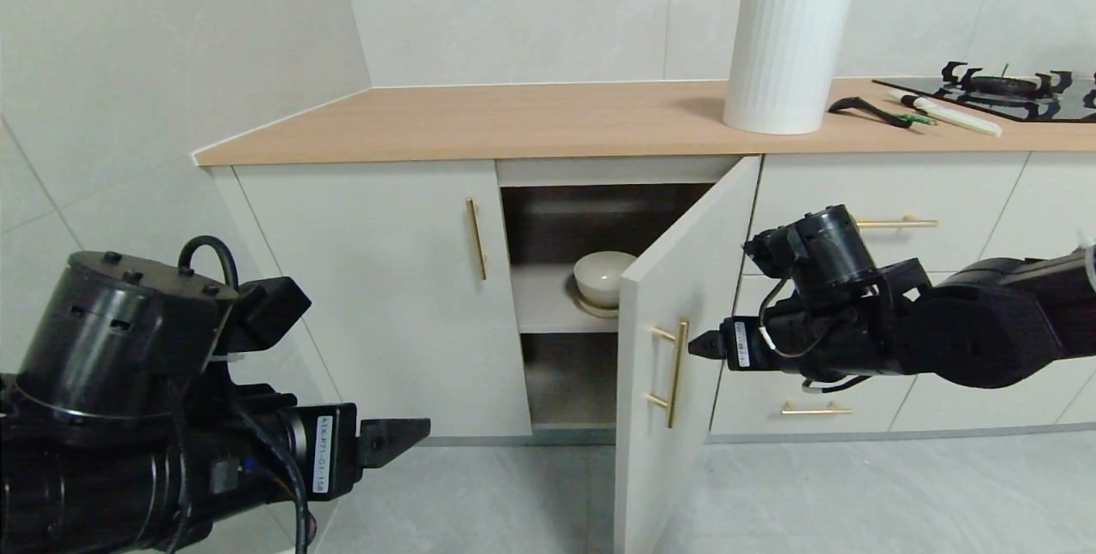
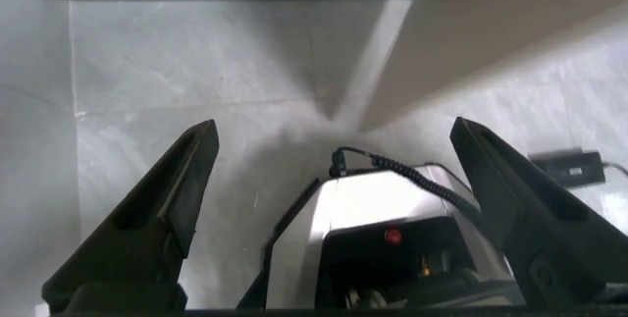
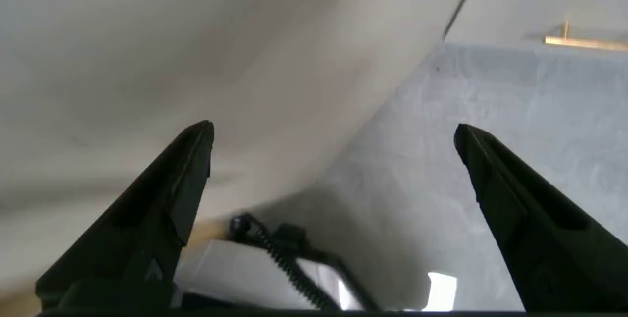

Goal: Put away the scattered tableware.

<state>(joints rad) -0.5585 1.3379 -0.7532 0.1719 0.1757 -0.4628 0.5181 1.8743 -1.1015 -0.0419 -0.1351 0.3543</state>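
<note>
A white bowl (image 1: 602, 276) sits on a plate (image 1: 592, 308) on the upper shelf of the open cabinet (image 1: 565, 237). The cabinet's door (image 1: 672, 280) stands swung out, with a gold handle (image 1: 676, 374). My right gripper (image 1: 700, 345) hovers just right of that handle, not touching it. In its wrist view, the right gripper (image 3: 334, 132) is open and empty beside the door panel (image 3: 196, 52). My left gripper (image 1: 409, 436) hangs low at the left, in front of the closed door (image 1: 385, 297). The left gripper (image 2: 334, 131) is open over the floor, holding nothing.
On the wooden countertop (image 1: 514, 122) stand a tall white ribbed container (image 1: 786, 56), a black-handled utensil (image 1: 869, 111) and a white-handled one (image 1: 950, 116), next to a gas hob (image 1: 1002, 92). Drawers with gold handles (image 1: 895, 223) lie right of the open door.
</note>
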